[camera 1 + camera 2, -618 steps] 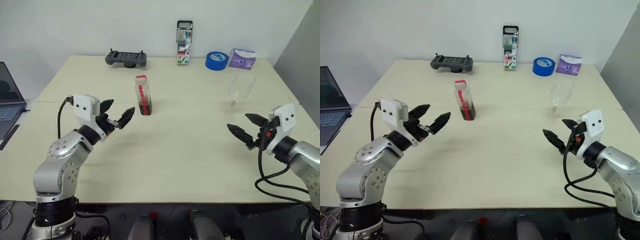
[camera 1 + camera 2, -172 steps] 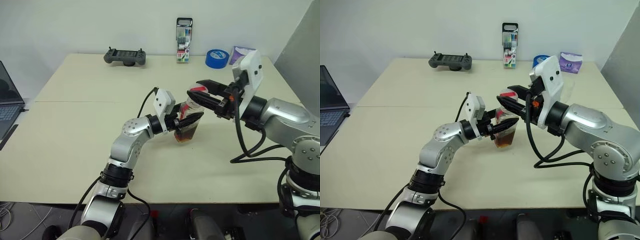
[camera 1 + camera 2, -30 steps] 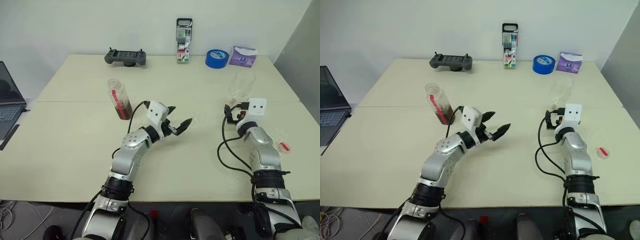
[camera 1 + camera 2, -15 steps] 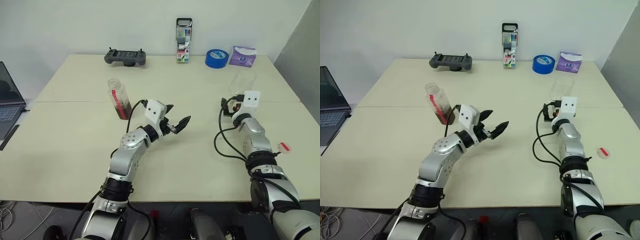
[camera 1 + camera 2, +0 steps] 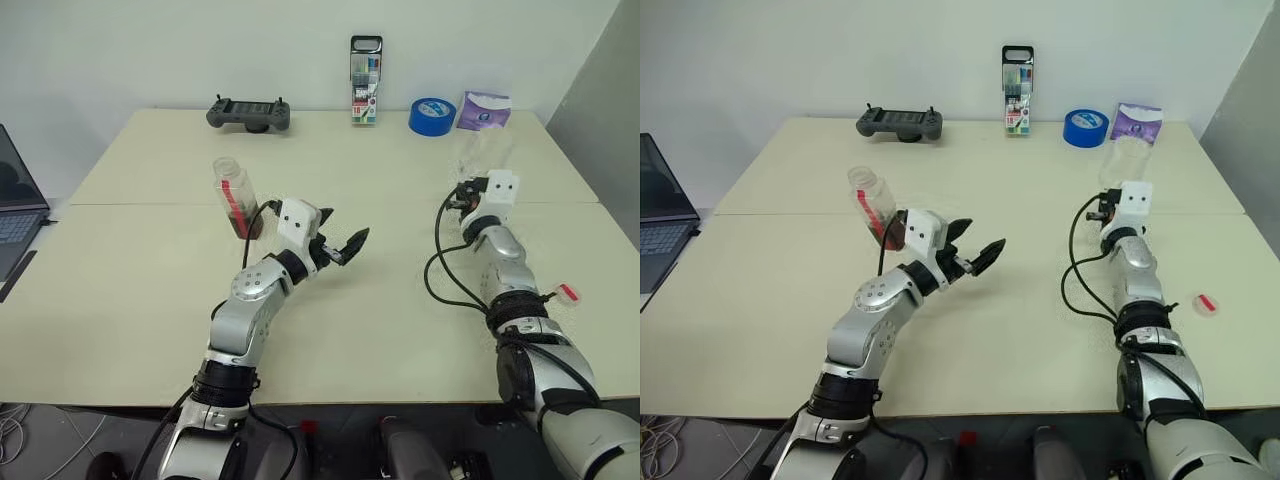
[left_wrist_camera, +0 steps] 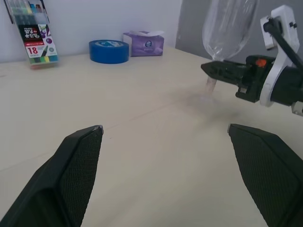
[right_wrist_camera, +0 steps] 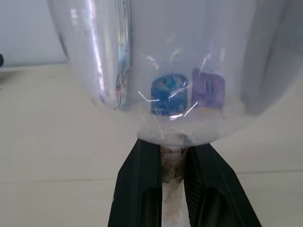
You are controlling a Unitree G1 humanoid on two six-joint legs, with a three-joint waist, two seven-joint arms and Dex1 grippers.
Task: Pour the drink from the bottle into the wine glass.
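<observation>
The uncapped bottle stands on the table left of centre, with the dark drink in its lower part. My left gripper hovers open and empty to the right of the bottle, pointing toward the right side of the table. Its two black fingers stand wide apart in the left wrist view. The clear wine glass is at the right, and my right gripper is shut on its thin stem just under the bowl. The left wrist view also shows the glass held in the right gripper.
A small red-and-white cap lies near the table's right edge. Along the back stand a game controller, a marker pack, a roll of blue tape and a purple tissue pack. A laptop sits off the left edge.
My right gripper has moved forward and down to the wine glass and shut on its stem. The left gripper has stayed open and moved to the right.
</observation>
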